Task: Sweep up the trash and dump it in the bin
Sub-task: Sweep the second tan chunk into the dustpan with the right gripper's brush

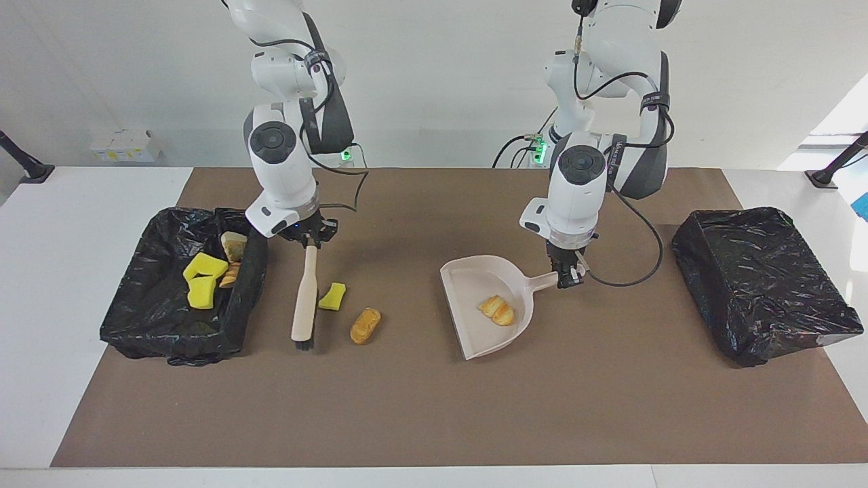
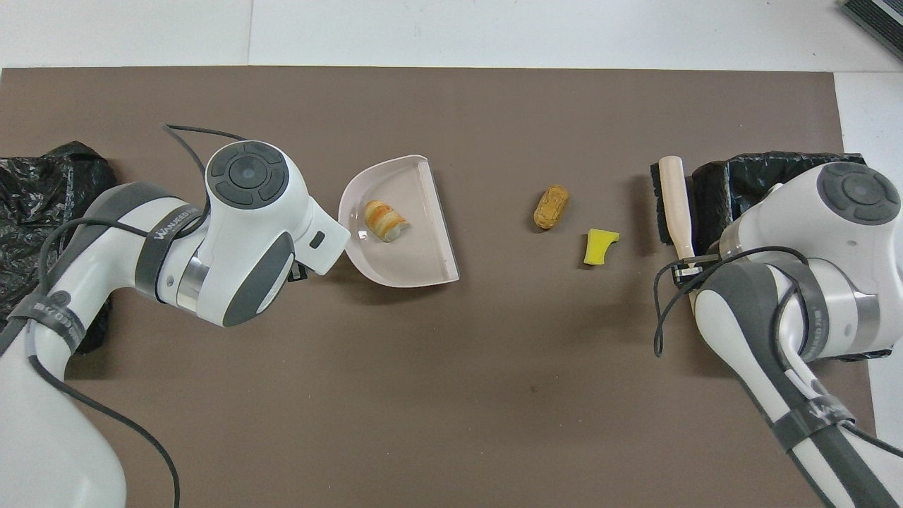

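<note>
between brush and dustpan: two scraps of trash on the mat, a yellow sponge chunk [image 1: 332,296] and a bread piece [image 1: 365,325]
dustpan [image 1: 475,305]: carries one bread scrap [image 1: 497,310], mouth facing the loose scraps to receive them
left gripper [image 1: 566,274]: pinching the dustpan handle
brush [image 1: 304,298]: bristles down beside the sponge chunk, likely to push toward the pan
right gripper [image 1: 310,237]: clamped on the brush handle, beside the bin [image 1: 135,318]

Trash is sitting in three spots. Yellow sponge chunk [image 1: 332,297] and golden-brown bread piece [image 1: 365,325] are lying loose on the brown mat, just beside each other, the bread piece farther from the robots. Another bread-like piece [image 1: 496,310] is resting inside the beige dustpan [image 1: 468,285], which is tilting slightly. Remaining scraps, two yellow sponge chunks [image 1: 201,279] plus brownish bread pieces [image 1: 232,254], are lying in the black-lined bin [image 1: 156,325] at the right arm's end.
</note>
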Robot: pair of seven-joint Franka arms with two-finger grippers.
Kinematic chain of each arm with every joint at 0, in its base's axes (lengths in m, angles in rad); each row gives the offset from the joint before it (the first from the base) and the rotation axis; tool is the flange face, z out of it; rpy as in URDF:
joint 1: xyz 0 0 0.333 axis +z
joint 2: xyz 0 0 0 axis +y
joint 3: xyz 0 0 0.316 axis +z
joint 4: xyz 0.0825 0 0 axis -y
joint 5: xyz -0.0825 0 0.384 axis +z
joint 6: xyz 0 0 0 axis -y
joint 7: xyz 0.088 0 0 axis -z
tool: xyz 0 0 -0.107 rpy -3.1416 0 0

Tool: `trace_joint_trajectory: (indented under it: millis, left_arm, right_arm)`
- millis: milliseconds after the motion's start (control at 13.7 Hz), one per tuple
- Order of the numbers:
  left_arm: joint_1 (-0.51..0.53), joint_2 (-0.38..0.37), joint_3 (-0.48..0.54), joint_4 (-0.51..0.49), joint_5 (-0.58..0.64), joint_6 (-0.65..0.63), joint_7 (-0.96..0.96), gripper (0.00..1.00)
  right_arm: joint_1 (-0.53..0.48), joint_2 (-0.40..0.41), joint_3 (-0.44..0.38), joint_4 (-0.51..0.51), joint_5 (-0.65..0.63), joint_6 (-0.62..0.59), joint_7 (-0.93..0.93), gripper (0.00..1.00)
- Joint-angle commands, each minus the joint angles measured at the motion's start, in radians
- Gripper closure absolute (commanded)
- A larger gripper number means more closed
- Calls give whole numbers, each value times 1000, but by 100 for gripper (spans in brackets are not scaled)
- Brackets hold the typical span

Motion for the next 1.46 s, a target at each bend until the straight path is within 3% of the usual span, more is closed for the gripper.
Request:
trace_joint_trajectory:
  millis: [0, 439, 805, 1171, 1390]
  left_arm:
    - [-20, -8, 9, 0, 28, -26, -44, 100]
    - [-10, -28, 8, -46, 28, -3, -59, 100]
    - [-17, -71, 9, -124, 40, 19, -79, 100]
    - [-48, -108, 8, -184, 42, 26, -140, 100]
    - [-71, -142, 6, -256, 42, 94, -176, 100]
  right_arm:
    - [50, 23, 20, -39, -11, 1, 36, 100]
    - [166, 94, 34, 30, 7, 69, -108, 100]
    - [257, 93, 35, 47, 171, 52, -97, 100]
    - [387, 134, 35, 62, 304, 90, 73, 100]
    - [429, 136, 37, 64, 409, 75, 104, 100]
